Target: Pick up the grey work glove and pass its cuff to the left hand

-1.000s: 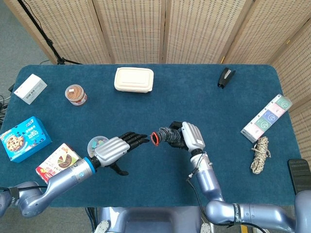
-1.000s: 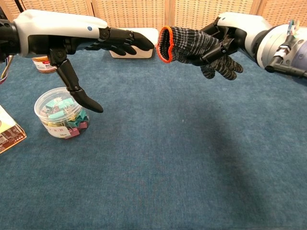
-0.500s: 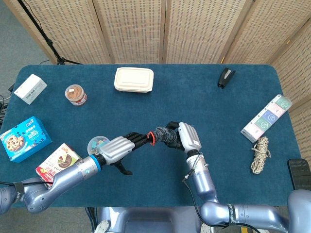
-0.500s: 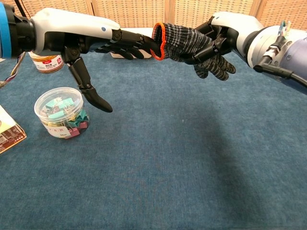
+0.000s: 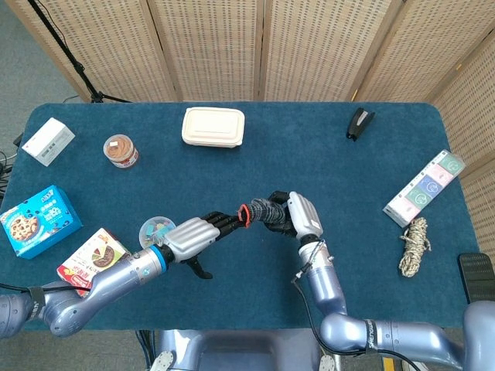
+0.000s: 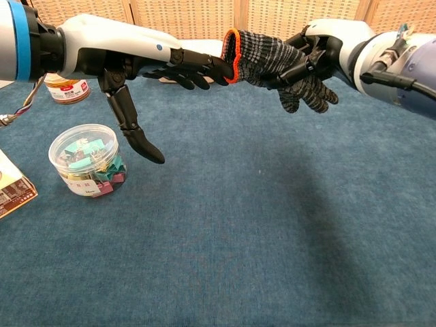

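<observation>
Beside the clip tub (image 6: 86, 159), left hand (image 6: 139, 65) seemingly touches glove (image 6: 272, 61) — right hand (image 6: 320, 48) grips.

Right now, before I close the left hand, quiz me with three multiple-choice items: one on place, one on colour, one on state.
1. Where is the grey knitted work glove?
A. flat on the table
B. held above the table
C. in the clear tub

2. What colour is its cuff edge?
A. orange-red
B. blue
C. white

3. What is the left hand doing?
A. gripping the tub
B. resting on the table
C. reaching, fingertips at the cuff

B: the right hand holds it aloft.
A: the rim shows orange-red.
C: its fingers extend to the cuff, thumb hanging apart.
</observation>
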{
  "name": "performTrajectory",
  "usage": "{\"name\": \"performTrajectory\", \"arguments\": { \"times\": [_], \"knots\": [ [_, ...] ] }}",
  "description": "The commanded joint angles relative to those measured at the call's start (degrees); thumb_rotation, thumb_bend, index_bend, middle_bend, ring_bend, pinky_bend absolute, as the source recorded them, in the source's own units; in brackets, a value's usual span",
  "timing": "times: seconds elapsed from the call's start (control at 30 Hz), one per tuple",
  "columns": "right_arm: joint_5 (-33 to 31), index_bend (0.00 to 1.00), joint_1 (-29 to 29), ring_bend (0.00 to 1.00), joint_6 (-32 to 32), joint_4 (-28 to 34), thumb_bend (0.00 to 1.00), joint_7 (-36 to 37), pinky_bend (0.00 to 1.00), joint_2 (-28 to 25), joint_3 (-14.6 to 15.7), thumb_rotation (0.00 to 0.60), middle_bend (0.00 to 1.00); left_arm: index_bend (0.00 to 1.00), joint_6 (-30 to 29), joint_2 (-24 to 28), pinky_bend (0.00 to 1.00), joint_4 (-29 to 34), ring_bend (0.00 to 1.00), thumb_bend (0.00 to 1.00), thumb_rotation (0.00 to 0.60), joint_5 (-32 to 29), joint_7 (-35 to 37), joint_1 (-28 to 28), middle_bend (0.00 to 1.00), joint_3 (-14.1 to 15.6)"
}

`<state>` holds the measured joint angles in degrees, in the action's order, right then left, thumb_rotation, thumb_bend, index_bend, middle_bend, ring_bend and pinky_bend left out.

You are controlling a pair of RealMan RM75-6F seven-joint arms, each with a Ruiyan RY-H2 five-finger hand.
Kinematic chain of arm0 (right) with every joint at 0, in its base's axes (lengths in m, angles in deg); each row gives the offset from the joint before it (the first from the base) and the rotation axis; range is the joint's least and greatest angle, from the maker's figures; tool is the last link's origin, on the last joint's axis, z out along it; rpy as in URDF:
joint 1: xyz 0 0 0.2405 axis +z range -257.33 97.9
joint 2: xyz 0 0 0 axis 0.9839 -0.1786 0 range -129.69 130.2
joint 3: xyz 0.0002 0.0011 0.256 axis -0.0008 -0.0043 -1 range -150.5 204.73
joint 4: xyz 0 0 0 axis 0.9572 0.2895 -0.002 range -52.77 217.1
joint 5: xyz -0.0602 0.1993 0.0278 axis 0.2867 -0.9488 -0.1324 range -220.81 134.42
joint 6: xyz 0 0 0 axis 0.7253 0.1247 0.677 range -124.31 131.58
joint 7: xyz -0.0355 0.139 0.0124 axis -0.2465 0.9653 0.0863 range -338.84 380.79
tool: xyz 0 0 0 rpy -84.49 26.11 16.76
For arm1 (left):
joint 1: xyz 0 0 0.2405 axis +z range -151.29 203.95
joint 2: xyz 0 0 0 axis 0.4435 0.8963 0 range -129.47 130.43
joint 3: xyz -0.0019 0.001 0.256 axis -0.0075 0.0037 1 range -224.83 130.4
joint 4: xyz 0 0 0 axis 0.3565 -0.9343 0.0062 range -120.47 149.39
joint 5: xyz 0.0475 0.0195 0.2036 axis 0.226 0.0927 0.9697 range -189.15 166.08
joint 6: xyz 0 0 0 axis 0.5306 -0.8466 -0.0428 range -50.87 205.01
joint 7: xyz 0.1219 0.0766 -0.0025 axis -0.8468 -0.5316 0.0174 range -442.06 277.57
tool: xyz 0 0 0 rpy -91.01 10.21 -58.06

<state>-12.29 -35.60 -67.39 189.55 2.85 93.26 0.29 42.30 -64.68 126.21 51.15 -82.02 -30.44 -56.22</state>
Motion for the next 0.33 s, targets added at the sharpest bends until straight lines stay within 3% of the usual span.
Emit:
{"name": "performTrajectory", "arguments": {
  "times": [0.03,0.33],
  "knots": [
    [-0.61,0.56,0.07,0.39,0.19,0.39,0.53,0.06,0.46,-0.53,-0.38,0.600,0.51,0.00,-0.36,-0.01,0.00,0.27,0.00,0.00,0.600,-1.15,-0.98,-0.56,0.00,0.31],
    [-1.82,0.56,0.18,0.39,0.55,1.14,0.54,0.77,0.46,-1.52,-0.92,0.600,0.51,0.00,-1.11,-0.26,0.00,0.24,0.00,0.00,0.600,-3.09,-2.71,-1.32,0.00,1.15]
  ]
}}
